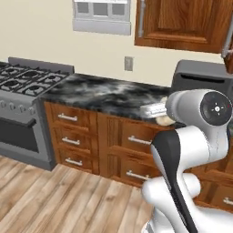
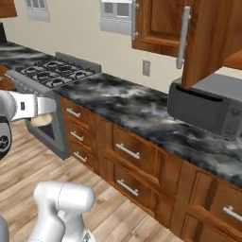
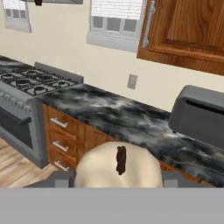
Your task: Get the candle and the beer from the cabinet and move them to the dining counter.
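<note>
We face a long run of kitchen: the marble worktop (image 2: 123, 106) stretches from the stove (image 1: 22, 82) on the left to the grey microwave (image 2: 208, 106) on the right, with drawers (image 2: 127, 153) below and the cabinet (image 2: 198, 33) above, one door (image 2: 208, 38) swung out over the microwave. Our gripper (image 3: 117, 179) is clamped on the candle (image 3: 118, 168), held in the air on the near side of the worktop, the cream dome bulging between the fingers (image 3: 59, 178) with its dark wick (image 3: 120, 160) pointing away from the hand. We judge the candle light and stiff, but waxy and lumpy, so it could slip or dent under a hard squeeze; a grip across its stubby sides, low on the body, looks safest. The hand view gives the wick and rounded top; the base views show just a pale sliver (image 2: 41, 120) under the white wrist (image 2: 28, 106). Both base views show the open door's edge.
</note>
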You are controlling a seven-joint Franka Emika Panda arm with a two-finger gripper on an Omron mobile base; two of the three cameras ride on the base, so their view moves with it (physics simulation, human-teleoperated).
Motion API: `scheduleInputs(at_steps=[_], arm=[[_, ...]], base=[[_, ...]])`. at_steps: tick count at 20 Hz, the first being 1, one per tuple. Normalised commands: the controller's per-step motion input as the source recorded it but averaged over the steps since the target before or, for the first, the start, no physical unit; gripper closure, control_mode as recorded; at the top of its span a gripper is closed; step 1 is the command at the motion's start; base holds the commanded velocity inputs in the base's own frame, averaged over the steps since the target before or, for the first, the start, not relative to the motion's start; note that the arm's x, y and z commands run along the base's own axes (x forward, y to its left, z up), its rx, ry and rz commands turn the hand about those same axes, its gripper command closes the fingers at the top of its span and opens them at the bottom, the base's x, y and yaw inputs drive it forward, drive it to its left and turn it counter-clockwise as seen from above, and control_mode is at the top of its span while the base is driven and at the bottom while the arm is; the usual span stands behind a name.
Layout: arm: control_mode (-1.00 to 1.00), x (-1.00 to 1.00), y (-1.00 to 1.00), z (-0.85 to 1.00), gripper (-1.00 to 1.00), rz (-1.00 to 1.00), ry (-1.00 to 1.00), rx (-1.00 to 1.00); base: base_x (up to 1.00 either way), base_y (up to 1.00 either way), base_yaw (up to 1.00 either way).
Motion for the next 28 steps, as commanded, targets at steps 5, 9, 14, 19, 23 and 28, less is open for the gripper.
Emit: scheduleInputs(at_steps=[5, 9, 14, 19, 23, 28], arm=[[1.00, 0.00, 0.00, 0.00, 1.00, 0.00, 0.00, 0.00], [1.00, 0.00, 0.00, 0.00, 1.00, 0.00, 0.00, 0.00], [1.00, 0.00, 0.00, 0.00, 1.00, 0.00, 0.00, 0.00], [1.00, 0.00, 0.00, 0.00, 1.00, 0.00, 0.00, 0.00], [1.00, 0.00, 0.00, 0.00, 1.00, 0.00, 0.00, 0.00], [1.00, 0.00, 0.00, 0.00, 1.00, 0.00, 0.00, 0.00]], base=[[0.00, 0.78, 0.50], [0.00, 0.76, 0.51], [0.00, 0.75, 0.51], [0.00, 0.73, 0.50], [0.00, 0.62, 0.50], [-0.11, 0.60, 0.49]])
